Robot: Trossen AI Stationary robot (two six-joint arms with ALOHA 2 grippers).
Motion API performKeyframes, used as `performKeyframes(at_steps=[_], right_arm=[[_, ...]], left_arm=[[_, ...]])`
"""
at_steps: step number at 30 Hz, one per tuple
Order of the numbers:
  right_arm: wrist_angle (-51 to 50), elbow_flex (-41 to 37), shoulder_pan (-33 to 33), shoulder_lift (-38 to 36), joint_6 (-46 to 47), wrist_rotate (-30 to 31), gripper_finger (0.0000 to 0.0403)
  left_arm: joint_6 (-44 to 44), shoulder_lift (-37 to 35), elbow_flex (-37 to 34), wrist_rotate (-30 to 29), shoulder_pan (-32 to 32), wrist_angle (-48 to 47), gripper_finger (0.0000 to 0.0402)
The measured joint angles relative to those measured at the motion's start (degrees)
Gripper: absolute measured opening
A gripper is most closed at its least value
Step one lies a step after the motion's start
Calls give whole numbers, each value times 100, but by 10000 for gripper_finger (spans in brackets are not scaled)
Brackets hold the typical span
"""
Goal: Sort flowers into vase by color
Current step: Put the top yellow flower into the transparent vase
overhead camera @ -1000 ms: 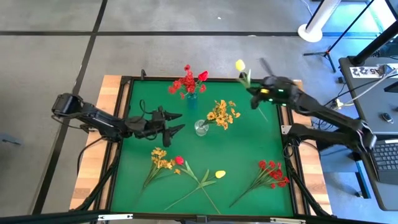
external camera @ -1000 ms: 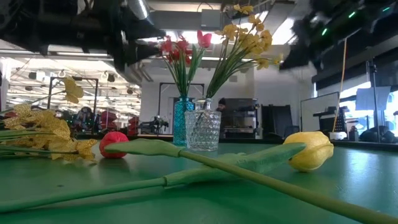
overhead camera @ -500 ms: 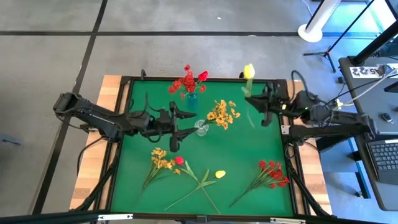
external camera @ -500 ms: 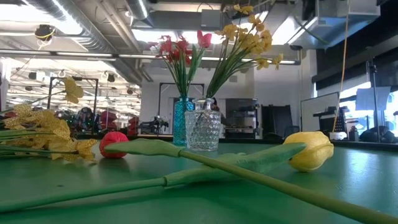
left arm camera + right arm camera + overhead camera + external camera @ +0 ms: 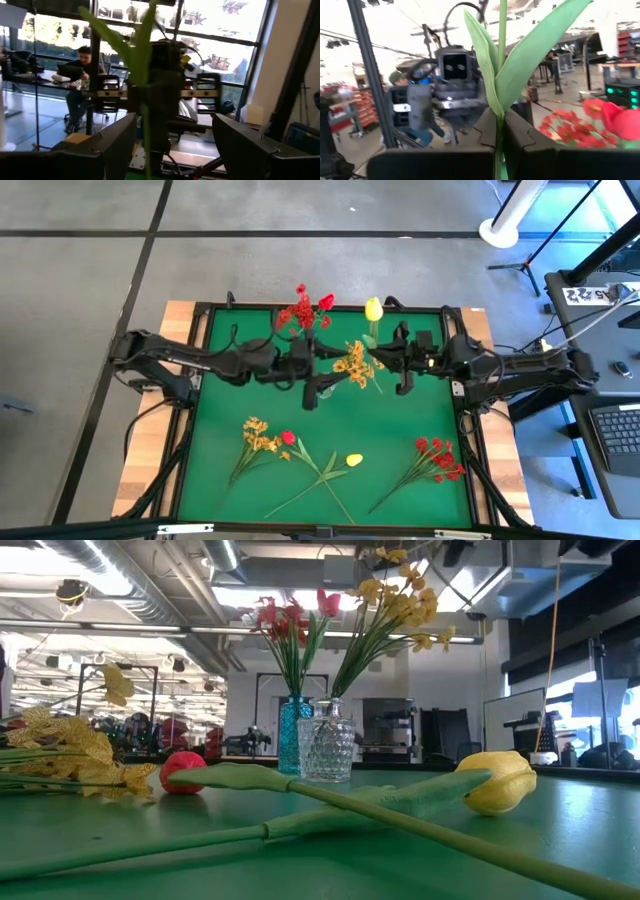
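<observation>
My right gripper (image 5: 388,358) is shut on a yellow tulip whose bud (image 5: 373,308) shows beside the yellow-orange sprig (image 5: 356,363) standing in the clear vase (image 5: 326,745). My left gripper (image 5: 322,370) hovers open over that vase and faces the right one. In its wrist view the tulip's stem (image 5: 146,100) stands between its fingers, close to one; I cannot tell if they touch. Red blooms (image 5: 303,310) stand in the blue vase (image 5: 293,735). A yellow-orange sprig (image 5: 258,435), a red bud (image 5: 288,438), a yellow bud (image 5: 353,460) and a red sprig (image 5: 438,455) lie on the mat. My right gripper pinches the tulip's green stem (image 5: 499,131) between its two fingers, just below the long leaves (image 5: 520,55). The fingers come level from the table's right and lie across the stem. The tulip is lifted clear of the table, its bud toward the far edge.
The two vases stand close together near the far middle of the green mat (image 5: 410,420). A raised black frame (image 5: 462,410) rims the mat. Stems of the loose flowers stretch across the near half. A person sits at a desk (image 5: 80,75) beyond the table.
My right gripper has swung from the far right corner toward the table's middle, carrying the tulip to beside the clear vase. My left gripper has moved right from the left half of the mat to over the clear vase and has turned to face the right gripper.
</observation>
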Motion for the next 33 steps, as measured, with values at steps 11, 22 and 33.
performKeyframes(at_steps=[11, 22, 33], right_arm=[[168, 0, -2, 197, 147, -125, 6], [141, 242, -4, 562, 152, -253, 6], [-436, 798, -7, 921, 130, -455, 5]], left_arm=[[-124, 363, 557, 0, 374, 110, 255], [-313, 490, 731, 473, 571, -93, 255], [-279, 474, 731, 422, 570, -320, 221]])
